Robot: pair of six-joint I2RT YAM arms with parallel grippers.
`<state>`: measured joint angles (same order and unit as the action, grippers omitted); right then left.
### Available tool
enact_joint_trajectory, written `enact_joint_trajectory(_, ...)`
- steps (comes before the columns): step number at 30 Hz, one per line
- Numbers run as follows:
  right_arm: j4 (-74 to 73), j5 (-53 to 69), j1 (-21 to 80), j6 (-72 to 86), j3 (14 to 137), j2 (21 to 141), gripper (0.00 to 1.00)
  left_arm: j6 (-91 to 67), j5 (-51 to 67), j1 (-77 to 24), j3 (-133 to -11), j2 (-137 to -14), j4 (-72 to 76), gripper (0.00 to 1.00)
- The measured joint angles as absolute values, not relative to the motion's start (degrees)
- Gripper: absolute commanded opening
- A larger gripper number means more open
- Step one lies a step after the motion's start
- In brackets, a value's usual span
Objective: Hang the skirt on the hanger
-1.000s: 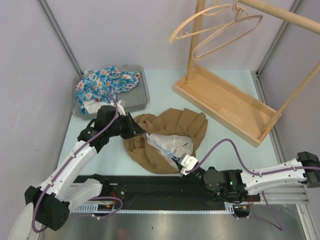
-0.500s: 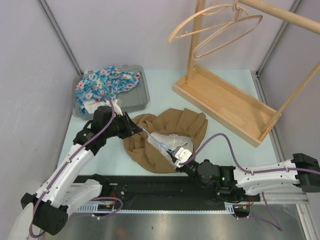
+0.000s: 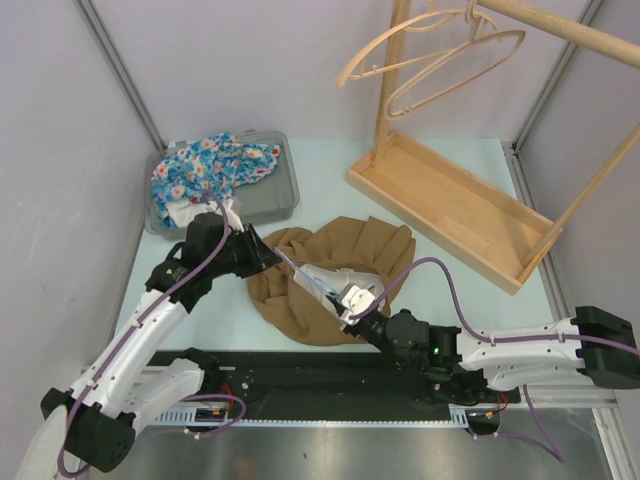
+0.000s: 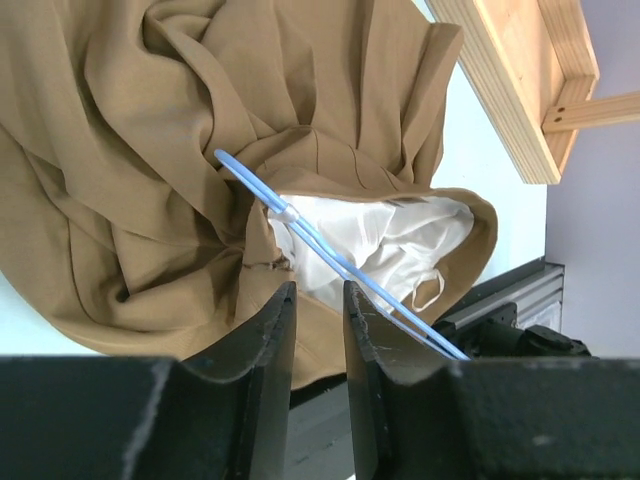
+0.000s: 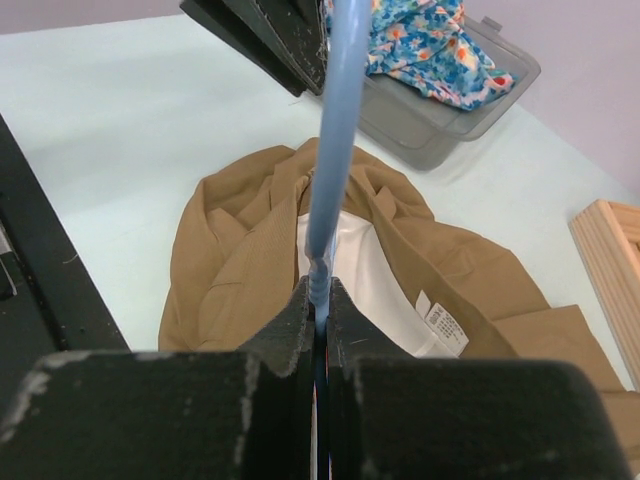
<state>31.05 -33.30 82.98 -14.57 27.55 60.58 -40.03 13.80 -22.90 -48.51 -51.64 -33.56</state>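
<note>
Right gripper (image 3: 352,300) has slid left and farther in, now at the near edge of the skirt (image 3: 370,245), clamped tight on the blue hanger (image 4: 335,265). We see the skirt crumpled on the table (image 3: 330,195), white lining (image 4: 400,235) up, hanger running across it. Left gripper (image 3: 272,259) sits at its left edge, fingers (image 4: 265,345) a narrow gap apart; we can't tell if they grip anything.

Bright, even light, soft shadows (the left gripper (image 4: 318,300) looks blurred).

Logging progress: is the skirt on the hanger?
Off. The skirt lies crumpled on the table, the blue hanger in the right gripper's jaws; the wooden hangers hang bare.
</note>
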Motion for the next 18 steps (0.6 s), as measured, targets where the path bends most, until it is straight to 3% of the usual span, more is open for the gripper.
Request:
enact_joint_trajectory(7,28.05,-31.48,81.97,-11.81,29.06,60.18,0.00,-39.83,9.85,-25.98,-41.41,-49.23,-26.46,0.24)
enact_joint_trajectory(18,13.76,-21.91,76.36,-1.19,37.98,56.86,0.00,-36.18,-3.62,-32.69,-32.05,-41.63,-14.46,0.32)
